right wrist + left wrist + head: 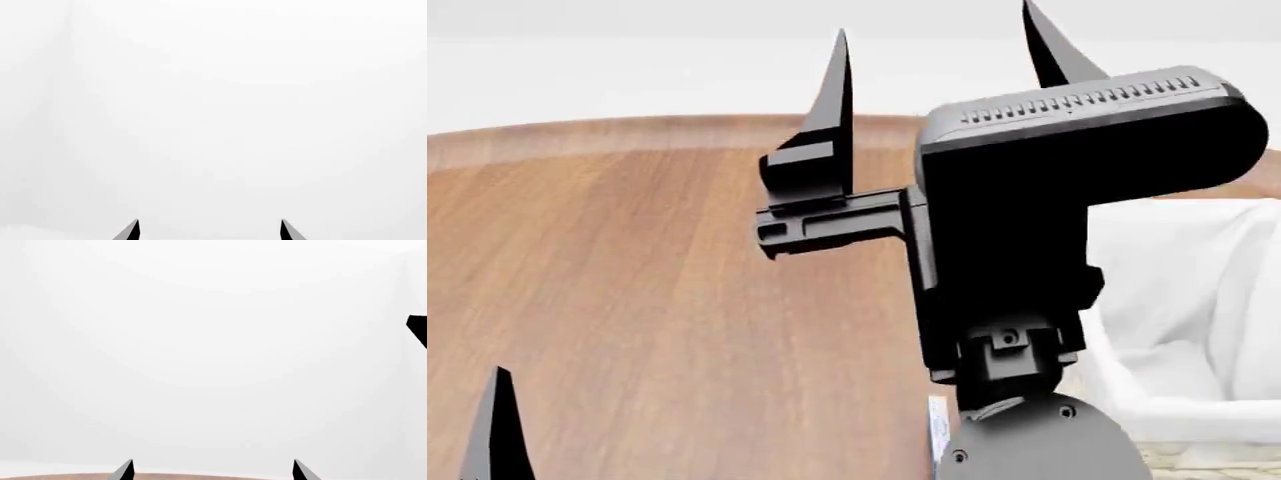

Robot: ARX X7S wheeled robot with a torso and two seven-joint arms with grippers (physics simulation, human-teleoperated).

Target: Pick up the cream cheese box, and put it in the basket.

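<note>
Both the right end effector (941, 60) and left end effector (213, 470) gape empty, raised high, while the cream cheese box (937, 428) peeks beside the basket (1214, 400), so a blind descent risks striking either.

White-lined basket (1214, 300), brown wood-grain table (627, 280)

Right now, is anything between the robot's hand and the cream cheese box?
Can't fully tell. The right gripper points up, open and empty, and its own arm hides the table beside the basket. Only a white-blue sliver, maybe the cream cheese box, peeks out there.
</note>
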